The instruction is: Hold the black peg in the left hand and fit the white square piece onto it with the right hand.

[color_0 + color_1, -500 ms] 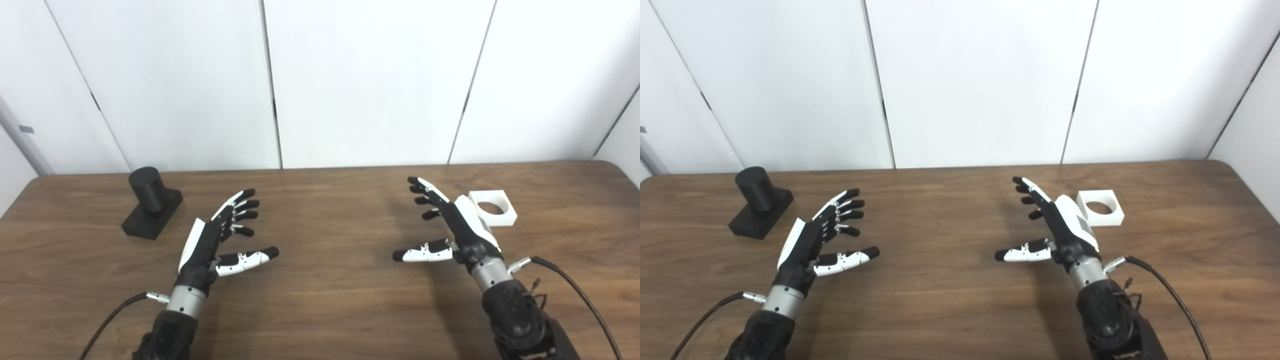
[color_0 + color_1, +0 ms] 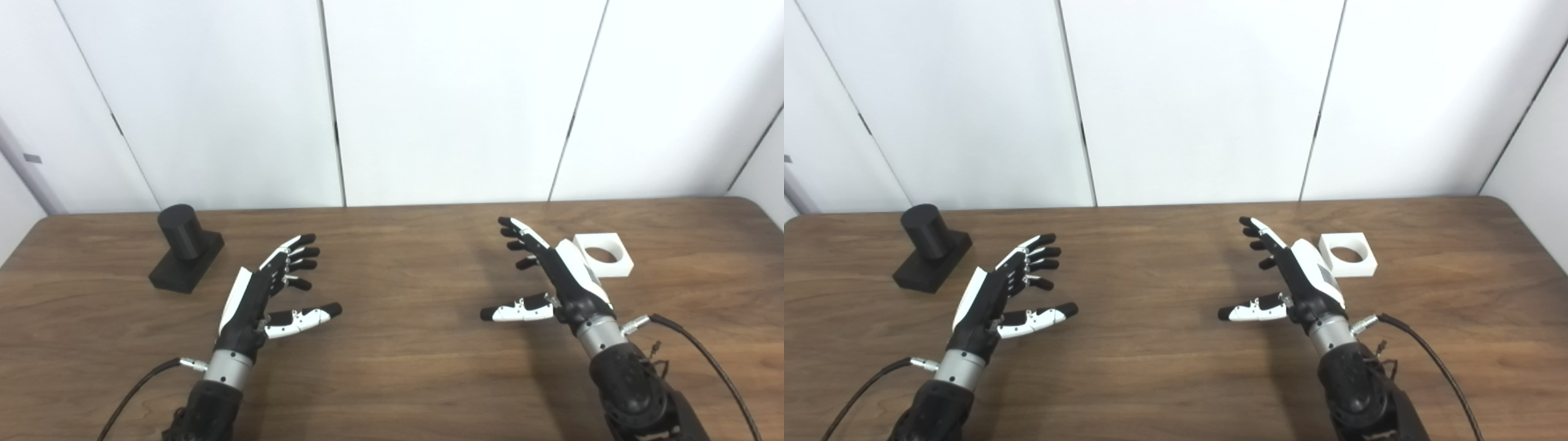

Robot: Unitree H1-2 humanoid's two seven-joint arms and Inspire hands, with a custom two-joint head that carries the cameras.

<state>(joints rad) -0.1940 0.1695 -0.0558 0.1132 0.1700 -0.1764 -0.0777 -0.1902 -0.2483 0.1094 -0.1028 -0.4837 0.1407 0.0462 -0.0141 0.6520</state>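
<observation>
The black peg (image 2: 181, 233), a short cylinder on a flat black base, stands upright at the table's far left. My left hand (image 2: 269, 288) hovers open to its right and nearer to me, apart from it, holding nothing. The white square piece (image 2: 603, 254) with a round hole lies flat on the table at the right. My right hand (image 2: 551, 275) is open just left of the piece, its back partly covering the piece's near left corner in the left eye view; in the right eye view the right hand (image 2: 1292, 275) sits close beside the white square piece (image 2: 1349, 254).
The brown wooden table (image 2: 404, 361) runs across the whole view, with white wall panels behind its far edge. Black cables (image 2: 704, 355) trail from both wrists toward the bottom edge. The table's right corner is rounded.
Almost nothing differs. Both hands have shifted only slightly and stay open; the peg and the white piece have not moved.
</observation>
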